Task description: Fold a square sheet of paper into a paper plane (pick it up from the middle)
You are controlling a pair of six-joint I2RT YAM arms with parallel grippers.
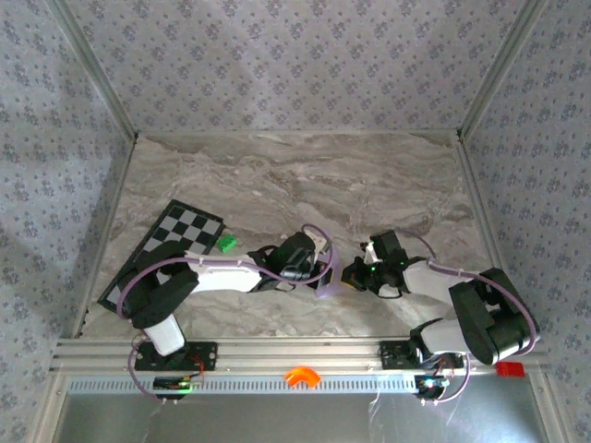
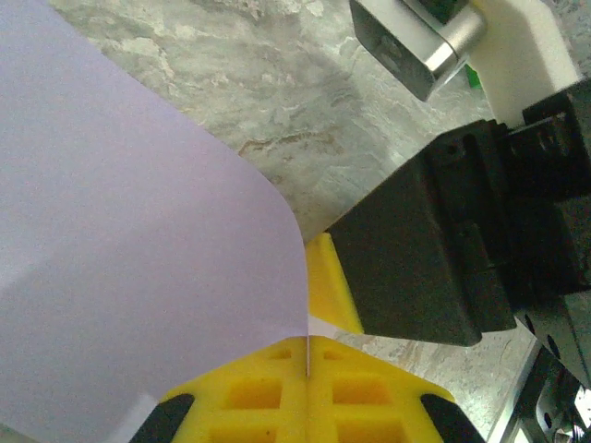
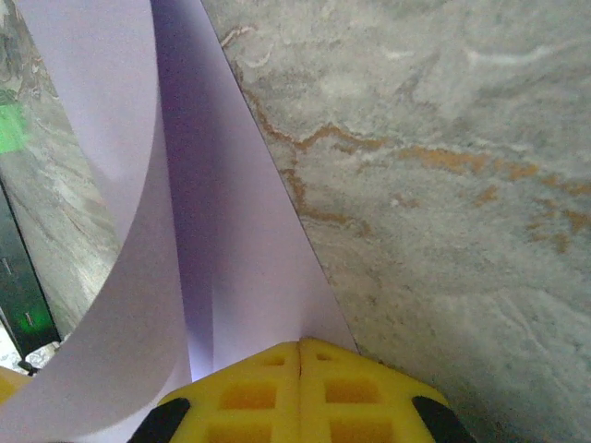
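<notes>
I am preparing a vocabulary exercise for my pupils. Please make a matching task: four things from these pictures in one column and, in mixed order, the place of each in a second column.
Things
1. square sheet of paper
2. checkered board
3. green block
4. orange piece

Places
A. on the metal rail at the near edge
B. lying flat on the left part of the table
C. pinched in both the left end effector and the right end effector
D. on the table, just right of the checkered board

Pairs: 1-C, 2-B, 3-D, 4-A
</notes>
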